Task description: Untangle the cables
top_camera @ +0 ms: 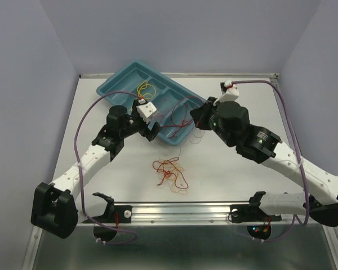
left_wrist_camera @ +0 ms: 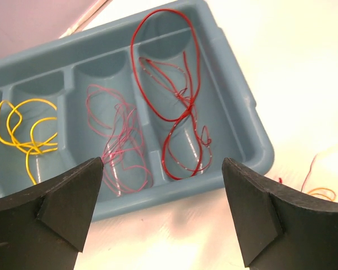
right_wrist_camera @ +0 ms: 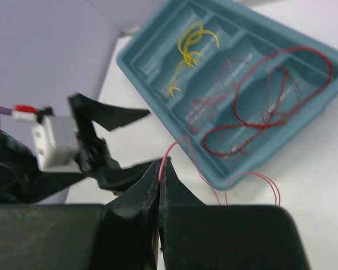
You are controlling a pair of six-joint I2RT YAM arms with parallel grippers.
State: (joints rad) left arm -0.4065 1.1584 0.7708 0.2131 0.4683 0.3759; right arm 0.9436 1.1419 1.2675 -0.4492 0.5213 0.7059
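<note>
- Tangle [top_camera: 170,173] of thin red, orange and yellow cables lies loose on the table [top_camera: 101,185]. It is about midway between the two arms, nearer the near edge than the far edge, and apart from the tray.
- A teal divided tray [top_camera: 121,79] lies slantwise on the table. One end is close to the far edge on the left half, and the other end reaches toward the table's middle.
- The yellow cable [left_wrist_camera: 22,132] is coiled in one compartment of the tray.
- The pink cable [left_wrist_camera: 118,140] is bunched in the compartment beside it.
- The red cable [left_wrist_camera: 174,95] fills the next compartment, at the tray's end. Its large loop reaches up across a divider at the far side.
- The left gripper [left_wrist_camera: 163,208] hangs over the tray's near rim, in front of the pink and red compartments. Its jaws stand wide apart with nothing between them and touch no cable.
- The right gripper [right_wrist_camera: 160,188] is at the tray's inner end, near the table's middle. Its fingers are pressed tight together and pinch a pink strand [right_wrist_camera: 174,142].
- The strand rises from the fingertips, arcs toward the tray's rim and hangs down in the air, passing out of sight behind the fingers.
- The right wrist view shows a second thin red loop hanging in the air below the right gripper. Whether it belongs to the pinched strand cannot be told.
</note>
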